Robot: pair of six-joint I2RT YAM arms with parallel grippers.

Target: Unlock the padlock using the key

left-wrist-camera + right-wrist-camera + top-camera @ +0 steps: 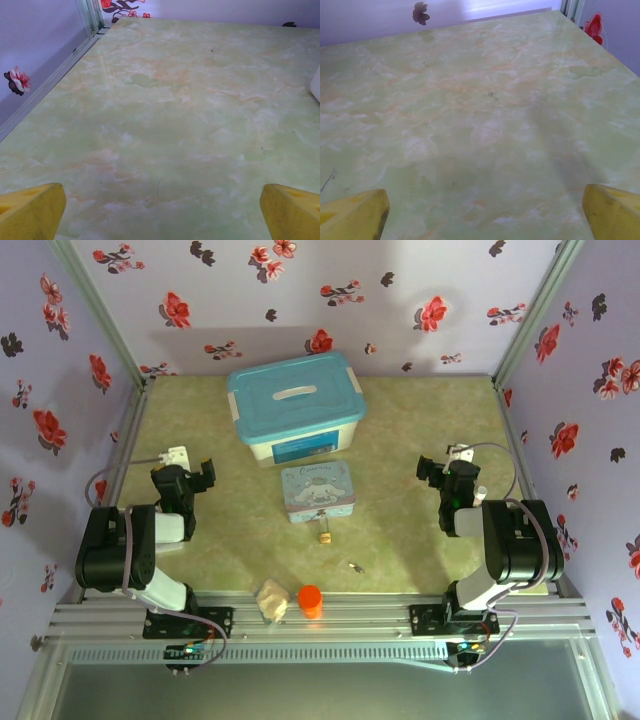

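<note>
On bench [400,430] | key [355,565] lying near padlock [324,536] | left end effector [205,473], right end effector [429,472] gaping wide, holding nothing | thin key likely skidding when pinched

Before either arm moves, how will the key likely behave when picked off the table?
The key looks tiny, thin and flat on the smooth table, so it probably slides when nudged and resists pinching. It looks metallic, so likely stiff and light.
</note>
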